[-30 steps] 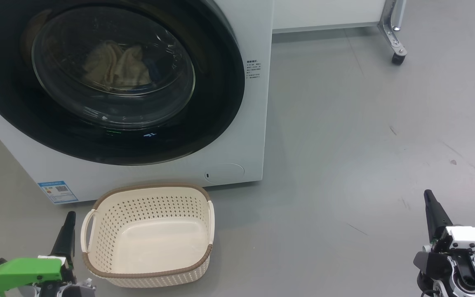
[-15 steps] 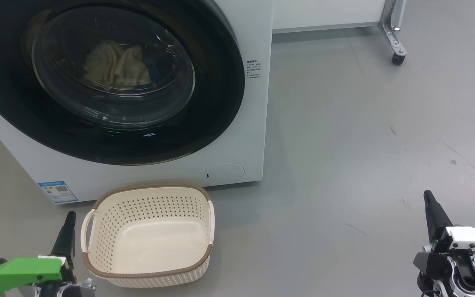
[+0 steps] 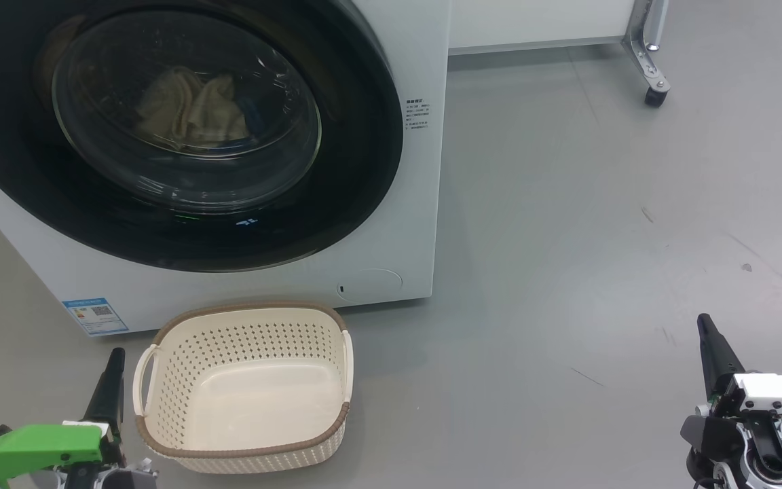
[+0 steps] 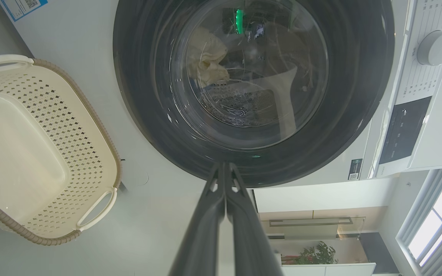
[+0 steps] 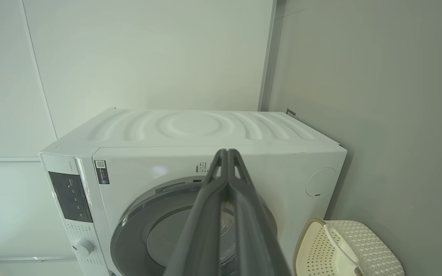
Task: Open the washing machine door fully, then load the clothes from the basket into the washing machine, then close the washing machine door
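Clothes (image 3: 191, 112) behind the shut washer door (image 3: 364, 156), basket (image 3: 248, 451) just nearer, left gripper (image 3: 117, 356) and right gripper (image 3: 704, 322) closed and empty.

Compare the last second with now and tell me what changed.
Nothing visibly changed. The washing machine door stays closed with the clothes behind its glass. The basket sits empty in front of it. The left gripper and right gripper stay low on either side, jaws shut.
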Available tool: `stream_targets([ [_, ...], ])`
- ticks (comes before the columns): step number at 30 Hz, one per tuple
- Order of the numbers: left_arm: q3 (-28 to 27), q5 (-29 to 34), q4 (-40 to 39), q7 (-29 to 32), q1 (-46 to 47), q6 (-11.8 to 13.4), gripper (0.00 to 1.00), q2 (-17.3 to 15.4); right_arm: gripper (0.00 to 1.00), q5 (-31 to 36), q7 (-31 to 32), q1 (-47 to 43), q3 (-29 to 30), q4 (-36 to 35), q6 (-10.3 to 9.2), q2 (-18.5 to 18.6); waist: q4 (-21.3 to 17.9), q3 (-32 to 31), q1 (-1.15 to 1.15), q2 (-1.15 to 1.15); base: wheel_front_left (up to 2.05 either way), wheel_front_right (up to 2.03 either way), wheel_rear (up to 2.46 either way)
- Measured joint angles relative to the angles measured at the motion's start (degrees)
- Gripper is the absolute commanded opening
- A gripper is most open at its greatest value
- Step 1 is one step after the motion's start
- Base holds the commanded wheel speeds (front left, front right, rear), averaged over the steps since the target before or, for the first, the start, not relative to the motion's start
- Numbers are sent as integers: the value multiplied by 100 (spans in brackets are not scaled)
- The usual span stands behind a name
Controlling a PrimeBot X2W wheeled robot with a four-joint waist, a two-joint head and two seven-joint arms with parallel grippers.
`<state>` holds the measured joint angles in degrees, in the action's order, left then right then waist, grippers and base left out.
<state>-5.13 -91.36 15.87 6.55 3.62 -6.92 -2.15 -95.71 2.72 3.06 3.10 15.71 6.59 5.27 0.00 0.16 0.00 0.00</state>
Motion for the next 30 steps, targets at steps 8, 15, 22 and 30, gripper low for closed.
stream_targets([
  [8, 1, 0, 0, 0, 0, 0, 0, 0, 0, 1, 0, 1, 4, 9, 1, 0, 0, 0, 0, 0, 0, 0, 0],
  [15, 2, 0, 0, 0, 0, 0, 0, 0, 0, 1, 0, 1, 8, 13, 7, 0, 0, 0, 0, 0, 0, 0, 0],
  [22, 2, 0, -1, 0, 0, 0, 0, 0, 0, 1, 0, 2, 11, 15, 7, -1, 0, 0, 0, 0, 0, 0, 0],
  [30, 3, 0, -1, 0, 0, 0, 0, 0, 0, 0, 1, 2, 15, 19, 7, -2, 0, 0, 0, 0, 0, 0, 0],
])
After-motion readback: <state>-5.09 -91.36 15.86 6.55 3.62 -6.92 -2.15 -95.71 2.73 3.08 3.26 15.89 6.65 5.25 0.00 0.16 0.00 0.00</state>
